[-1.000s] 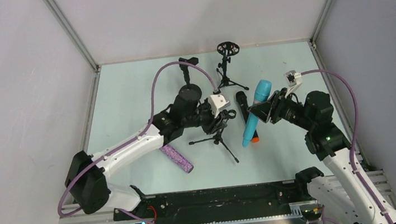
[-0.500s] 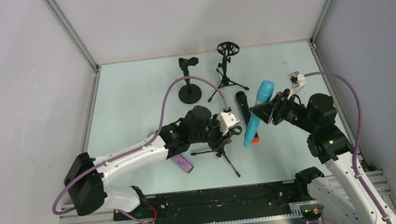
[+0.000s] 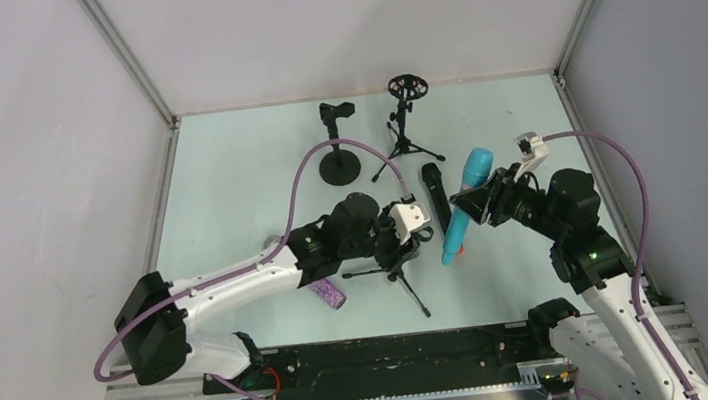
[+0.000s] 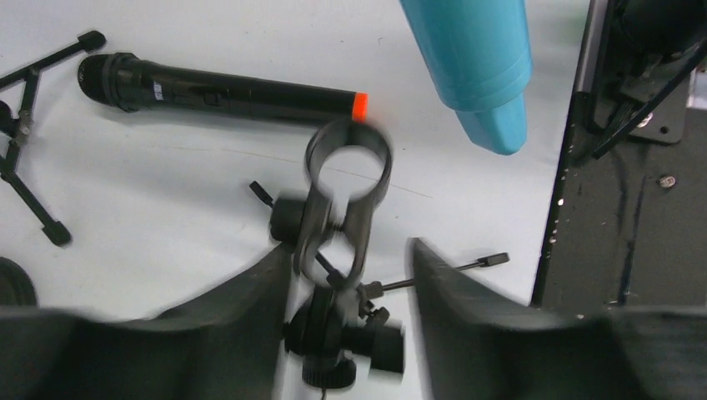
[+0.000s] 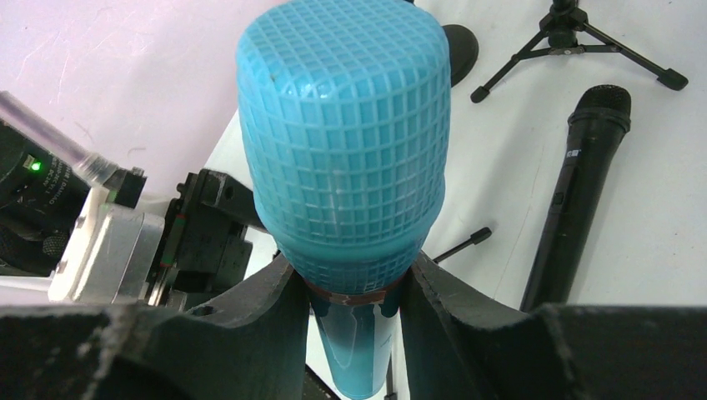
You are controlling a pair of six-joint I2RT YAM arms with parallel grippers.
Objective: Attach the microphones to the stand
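Observation:
My right gripper (image 3: 473, 209) (image 5: 350, 265) is shut on the turquoise microphone (image 3: 474, 168) (image 5: 342, 142) just below its head and holds it tilted in the air, tail down. My left gripper (image 3: 403, 242) (image 4: 350, 250) is opening around the head of a small black tripod stand (image 3: 397, 274). Its ring clip (image 4: 348, 158) sticks out past the fingertips and is blurred. The turquoise tail (image 4: 479, 58) hangs to the upper right of the clip, apart from it. The black microphone with an orange end (image 3: 435, 194) (image 4: 225, 87) (image 5: 575, 208) lies on the table. The purple glitter microphone (image 3: 326, 292) lies partly under my left arm.
A round-base stand (image 3: 339, 166) with a clip stands at the back. A tripod stand with a ring mount (image 3: 405, 88) (image 5: 575, 46) stands next to it. The black base rail (image 3: 387, 352) runs along the near edge. Frame walls enclose the table on three sides.
My left gripper has come towards the near edge, and the small tripod stand came with it. My right gripper has shifted slightly right with the turquoise microphone.

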